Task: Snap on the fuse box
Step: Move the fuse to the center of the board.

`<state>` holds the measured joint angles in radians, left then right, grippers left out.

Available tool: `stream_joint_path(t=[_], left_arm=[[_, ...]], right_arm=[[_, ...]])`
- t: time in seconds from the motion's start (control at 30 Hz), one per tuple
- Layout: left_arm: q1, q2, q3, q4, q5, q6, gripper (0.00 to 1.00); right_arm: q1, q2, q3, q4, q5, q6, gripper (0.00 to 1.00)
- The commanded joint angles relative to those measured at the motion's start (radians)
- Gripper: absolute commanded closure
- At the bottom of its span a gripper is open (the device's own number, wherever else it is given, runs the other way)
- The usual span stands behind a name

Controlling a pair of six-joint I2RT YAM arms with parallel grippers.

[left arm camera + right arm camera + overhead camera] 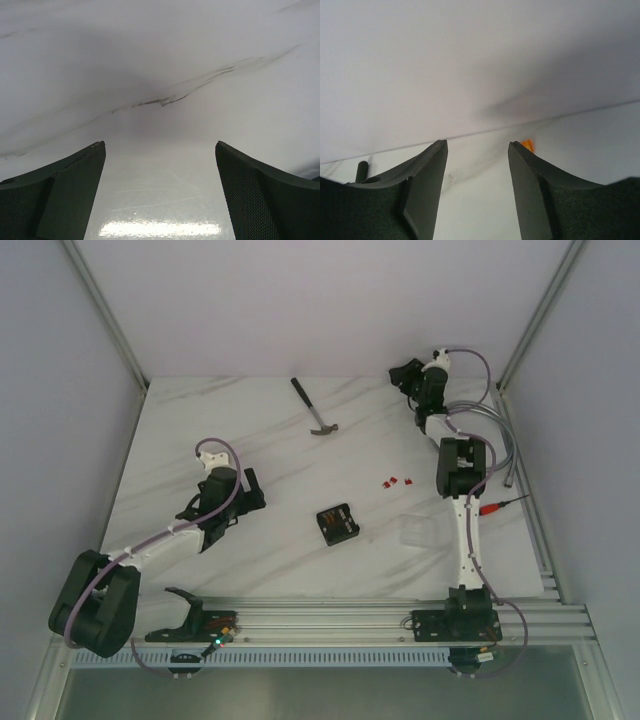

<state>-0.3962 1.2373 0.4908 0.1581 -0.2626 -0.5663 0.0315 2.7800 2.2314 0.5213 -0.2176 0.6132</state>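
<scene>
Fuse box [335, 522] on worktop [250, 420], clear cover [417, 531] apart beside it. Left claw [160, 145] spread wide, right claw [477, 142] half spread, both empty. Risk: cover slipping, box skidding under press.

A robotics laboratory test cell is shown: a marble-patterned table [260, 440] is enclosed by plain white walls [300, 300] framed with aluminium posts [105, 310]. A left arm [150, 540] and a right arm [463, 530] are bolted to an aluminium rail [330, 618] at the near edge, and loose cables [505, 445] are run alongside.
</scene>
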Motion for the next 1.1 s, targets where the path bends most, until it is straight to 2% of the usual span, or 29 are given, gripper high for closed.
stream_joint_path(t=[0.0, 0.17, 0.37, 0.8, 1.07], left_arm=[[0.008, -0.021, -0.013, 0.032, -0.003, 0.008, 0.00], [0.007, -0.019, -0.013, 0.033, -0.006, 0.010, 0.00], [0.010, -0.017, -0.014, 0.037, -0.006, 0.009, 0.00], [0.010, -0.018, -0.015, 0.038, -0.003, 0.008, 0.00], [0.010, -0.034, -0.019, 0.038, 0.000, 0.006, 0.00]], right_arm=[[-0.007, 0.022, 0.018, 0.137, 0.017, 0.065, 0.38], [-0.007, 0.079, 0.133, 0.025, 0.044, 0.060, 0.24], [-0.005, 0.087, 0.129, -0.007, 0.040, 0.078, 0.15], [0.020, 0.145, 0.218, -0.118, 0.002, 0.058, 0.10], [0.068, 0.119, 0.243, -0.270, 0.019, -0.028, 0.10]])
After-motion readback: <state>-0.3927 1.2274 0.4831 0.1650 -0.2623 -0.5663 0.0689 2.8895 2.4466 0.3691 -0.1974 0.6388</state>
